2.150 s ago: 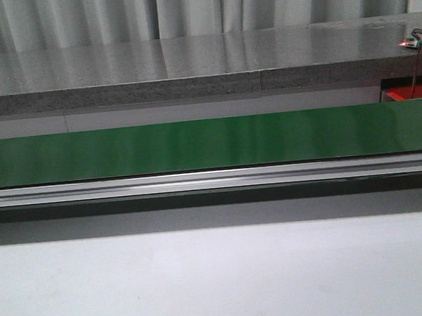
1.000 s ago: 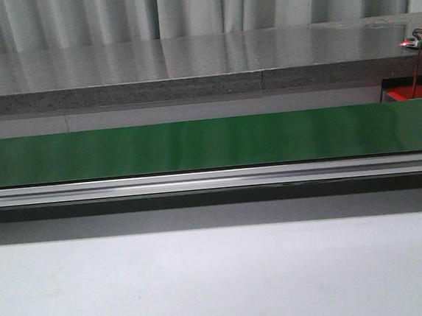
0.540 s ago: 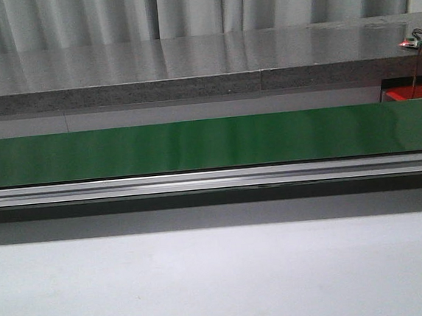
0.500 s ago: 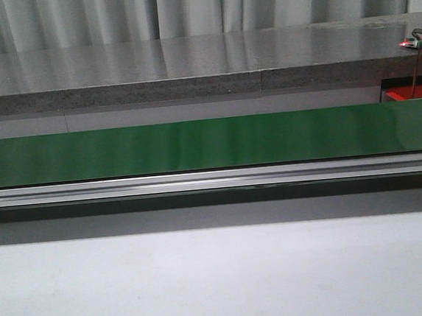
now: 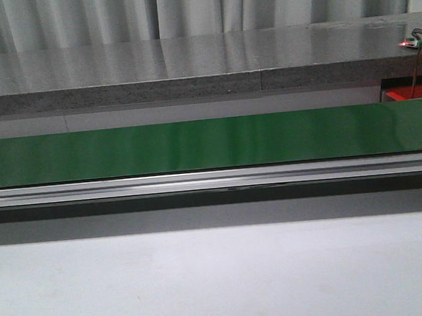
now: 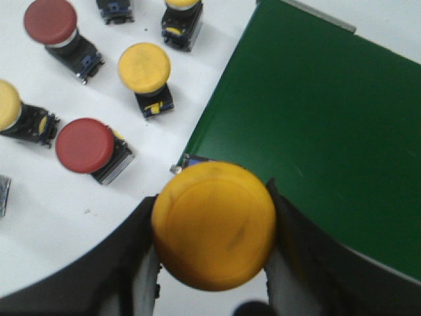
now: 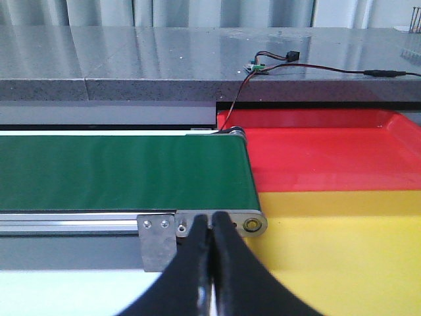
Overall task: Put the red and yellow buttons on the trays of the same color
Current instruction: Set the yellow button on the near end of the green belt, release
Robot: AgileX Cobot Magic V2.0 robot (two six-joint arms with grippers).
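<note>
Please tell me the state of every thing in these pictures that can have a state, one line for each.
Left gripper: shut on the yellow button.
Right gripper: shut, jaws together, holding nothing.
Green belt: bare in the front view.
Red tray: no button visible.
Yellow tray: no button visible.
Loose buttons: lying on the white table.

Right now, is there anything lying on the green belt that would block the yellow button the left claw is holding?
Nothing visible. The left claw grips the yellow button just at the edge of the green belt, and the belt surface looks bare in all three views. The yellow tray and red tray by the belt's end also look bare.
</note>
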